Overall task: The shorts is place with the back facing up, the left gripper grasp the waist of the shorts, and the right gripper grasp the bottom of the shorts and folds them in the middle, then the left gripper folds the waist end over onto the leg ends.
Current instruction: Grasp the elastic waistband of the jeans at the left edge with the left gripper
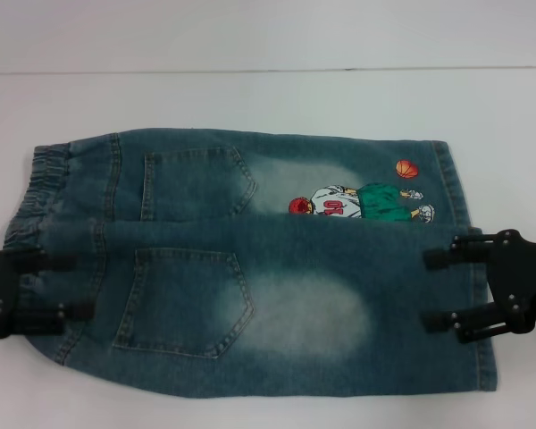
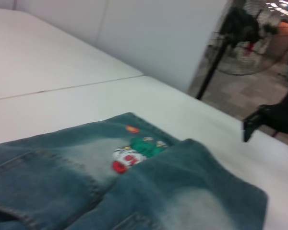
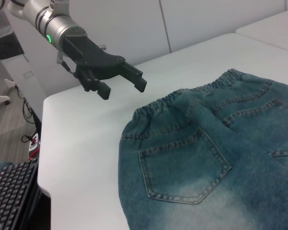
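The blue denim shorts [image 1: 277,268] lie back up on the white table [image 1: 250,98], both pockets showing. The ruffled waist [image 1: 36,192] is at the left. The bottom of the shorts [image 1: 445,179], with the flat leg ends, is at the right by the cartoon print [image 1: 357,204]. The near leg slightly overlaps the far one. My left gripper [image 1: 79,286] hovers open at the waist end, holding nothing. In the right wrist view the left gripper [image 3: 122,88] hangs above the table just off the waist [image 3: 182,98]. My right gripper [image 1: 439,289] is open over the near leg's hem end.
A seam [image 1: 250,70] crosses the table behind the shorts. Off the table, a standing fan [image 2: 235,38] is past its far corner and a keyboard [image 3: 9,191] sits below its edge on the left arm's side.
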### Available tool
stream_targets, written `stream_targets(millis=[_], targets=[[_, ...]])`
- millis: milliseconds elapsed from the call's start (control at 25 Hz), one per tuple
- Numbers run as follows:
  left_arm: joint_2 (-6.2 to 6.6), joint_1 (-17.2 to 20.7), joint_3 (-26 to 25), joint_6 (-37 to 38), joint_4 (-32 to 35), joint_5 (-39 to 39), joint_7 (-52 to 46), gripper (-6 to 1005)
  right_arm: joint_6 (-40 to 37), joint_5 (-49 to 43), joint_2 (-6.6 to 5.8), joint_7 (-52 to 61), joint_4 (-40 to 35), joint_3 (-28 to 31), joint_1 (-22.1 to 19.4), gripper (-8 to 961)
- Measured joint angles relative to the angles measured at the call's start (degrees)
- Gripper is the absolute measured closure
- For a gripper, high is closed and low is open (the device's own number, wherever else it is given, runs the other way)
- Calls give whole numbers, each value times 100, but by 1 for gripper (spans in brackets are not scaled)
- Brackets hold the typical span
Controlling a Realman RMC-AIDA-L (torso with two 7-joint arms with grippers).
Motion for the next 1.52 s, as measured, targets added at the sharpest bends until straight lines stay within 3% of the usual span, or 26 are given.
stream_targets(millis=[440, 640, 920, 1200, 1520], targets=[[-90, 252, 12, -451, 1335, 41, -1684, 98, 152, 8, 0, -311, 229, 51, -48, 39], [-116, 277, 42, -544, 1845, 529, -2308, 98, 164, 8, 0, -387, 264, 43, -46, 39], [-203, 201, 241, -866, 1914, 1038, -2330, 99, 159, 8, 0, -396, 284, 6, 1, 39], [-304, 312, 817, -1477, 1877, 1173, -2298, 102, 144, 2, 0, -397, 284, 6, 18, 38], [-420, 242, 841, -1743, 1899, 1616, -2344, 106, 129, -14, -9, -397, 283, 9, 5, 38]])
